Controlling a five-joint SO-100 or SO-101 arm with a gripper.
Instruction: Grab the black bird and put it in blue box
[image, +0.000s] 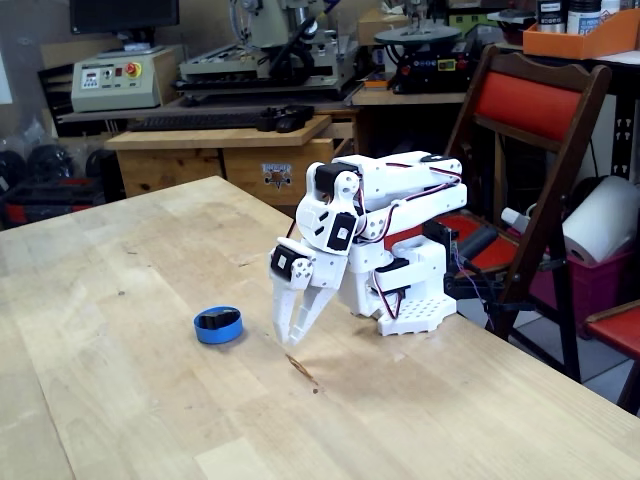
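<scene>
Workshop clutter fills the back of the room, with machines on benches and a red folding wooden chair (530, 130) at the right, and in front lies a pale butcher-block wooden desk (120, 380). On it sits the white, folded robot arm (385, 215), its claw (291, 343) pointing down just above the desk, fingers drawn nearly together and grasping nothing that I can see. To its left in the fixed view, near but apart, rests the small shallow round blue box (218, 326), and the dark shape inside it looks like the small black bird (214, 320), though it is too small to be sure. By my judgement the placing is done, so the next move calls only for the arm to stay still.
</scene>
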